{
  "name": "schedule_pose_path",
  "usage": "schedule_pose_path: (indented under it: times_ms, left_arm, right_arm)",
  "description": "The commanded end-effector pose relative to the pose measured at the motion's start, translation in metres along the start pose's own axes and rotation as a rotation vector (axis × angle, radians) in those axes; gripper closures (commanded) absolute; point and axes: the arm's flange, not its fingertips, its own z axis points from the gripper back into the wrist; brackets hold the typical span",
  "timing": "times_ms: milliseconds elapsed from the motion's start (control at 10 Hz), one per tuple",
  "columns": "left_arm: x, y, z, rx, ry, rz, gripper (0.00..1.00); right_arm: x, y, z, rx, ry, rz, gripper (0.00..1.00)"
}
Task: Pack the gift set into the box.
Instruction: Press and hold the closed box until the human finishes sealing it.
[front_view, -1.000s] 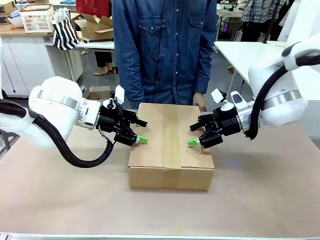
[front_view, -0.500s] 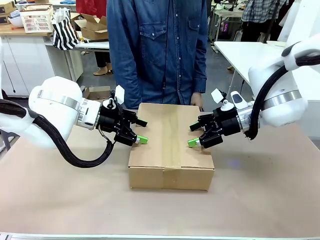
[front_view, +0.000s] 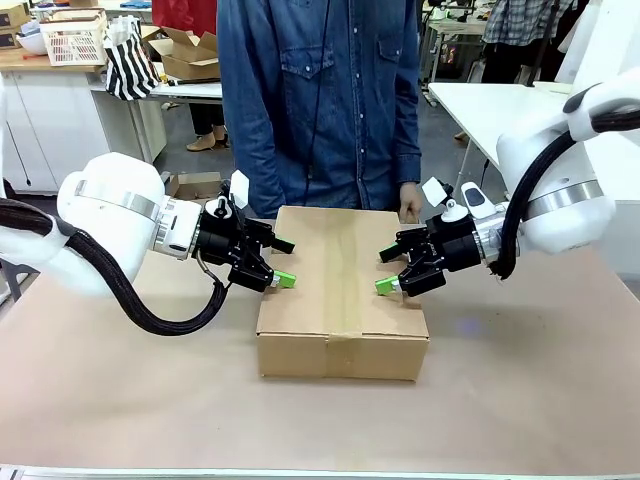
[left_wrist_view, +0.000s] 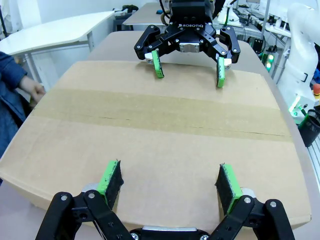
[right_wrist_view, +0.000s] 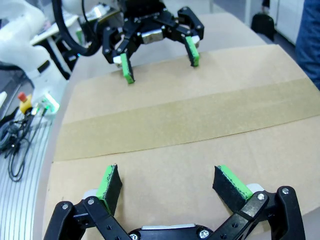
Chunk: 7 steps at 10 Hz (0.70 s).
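Observation:
The box (front_view: 340, 290) lies shut in the middle of the table, with a strip of brown tape along its top seam. The gift set is hidden. My left gripper (front_view: 283, 262) hangs open over the box's left edge, nothing between its green pads. My right gripper (front_view: 385, 270) hangs open over the right edge, facing the left one. In the left wrist view my left gripper (left_wrist_view: 169, 175) spreads over the box top (left_wrist_view: 150, 125), with the right gripper (left_wrist_view: 189, 72) opposite. In the right wrist view my right gripper (right_wrist_view: 169, 176) spreads over the box top (right_wrist_view: 175, 120), facing the left gripper (right_wrist_view: 161, 65).
A person in a denim shirt (front_view: 320, 100) stands at the table's far edge, one hand (front_view: 408, 207) by the box's far right corner. The tan table (front_view: 120, 400) lies bare around the box. A white table (front_view: 490, 100) stands behind on the right.
Both arms have stayed still. The person has shifted slightly to the right, and the hand by the box's far right corner has moved a little.

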Motion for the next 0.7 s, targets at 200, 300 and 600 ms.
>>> schedule_pose_path:
  times_ms: [200, 300, 600]
  left_arm:
    - [-0.001, 0.000, 0.001, 0.002, 0.001, 0.000, 0.00]
    - [-0.001, 0.000, 0.001, 0.002, 0.001, 0.000, 0.00]
    - [0.025, 0.000, 0.006, -0.057, -0.051, 0.102, 0.00]
  right_arm:
    - [-0.004, 0.004, 0.001, -0.004, 0.012, -0.004, 0.00]
    - [-0.004, 0.004, 0.001, -0.004, 0.012, -0.004, 0.00]
    - [0.015, 0.009, 0.014, 0.006, 0.015, -0.121, 0.00]
